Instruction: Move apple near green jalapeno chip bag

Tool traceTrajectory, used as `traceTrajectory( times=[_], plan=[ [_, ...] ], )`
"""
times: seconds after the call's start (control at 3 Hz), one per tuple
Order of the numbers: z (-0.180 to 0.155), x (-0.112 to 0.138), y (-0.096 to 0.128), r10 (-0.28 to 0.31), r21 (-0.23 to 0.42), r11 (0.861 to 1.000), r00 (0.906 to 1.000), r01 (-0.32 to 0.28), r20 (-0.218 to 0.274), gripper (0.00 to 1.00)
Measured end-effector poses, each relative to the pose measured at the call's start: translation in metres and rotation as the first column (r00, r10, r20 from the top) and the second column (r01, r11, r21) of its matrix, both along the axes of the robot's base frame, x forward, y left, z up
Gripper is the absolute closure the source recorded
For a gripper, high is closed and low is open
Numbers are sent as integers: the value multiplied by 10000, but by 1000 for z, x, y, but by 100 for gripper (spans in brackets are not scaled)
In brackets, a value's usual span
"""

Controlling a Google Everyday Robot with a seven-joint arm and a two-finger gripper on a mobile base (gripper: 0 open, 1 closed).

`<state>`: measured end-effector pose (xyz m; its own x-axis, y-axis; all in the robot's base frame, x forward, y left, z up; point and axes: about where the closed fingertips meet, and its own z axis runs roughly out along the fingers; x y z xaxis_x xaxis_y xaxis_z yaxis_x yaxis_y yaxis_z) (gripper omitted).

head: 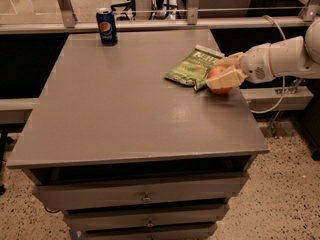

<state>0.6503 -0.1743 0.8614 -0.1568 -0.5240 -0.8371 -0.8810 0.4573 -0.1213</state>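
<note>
Apple (215,74) at open gripper (223,72), near table (125,104) edge

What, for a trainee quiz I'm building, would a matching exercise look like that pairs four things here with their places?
Things:
1 apple
2 green jalapeno chip bag
3 Pepsi can
4 gripper

Places:
A far left corner of the table
B open at the apple, reaching in from the right
C at the gripper's fingers
D lying flat beside the apple, toward the table's middle

Pairs: 1-C, 2-D, 3-A, 4-B.
</note>
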Motion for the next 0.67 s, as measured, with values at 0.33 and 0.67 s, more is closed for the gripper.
traceTrajectory(
  times=[0.33, 0.67],
  plan=[
    [0, -4, 8, 106, 159, 9998, 9999, -105, -95, 7],
    [13, -12, 13, 168, 445, 9989, 9998, -171, 64, 0]
  ],
)
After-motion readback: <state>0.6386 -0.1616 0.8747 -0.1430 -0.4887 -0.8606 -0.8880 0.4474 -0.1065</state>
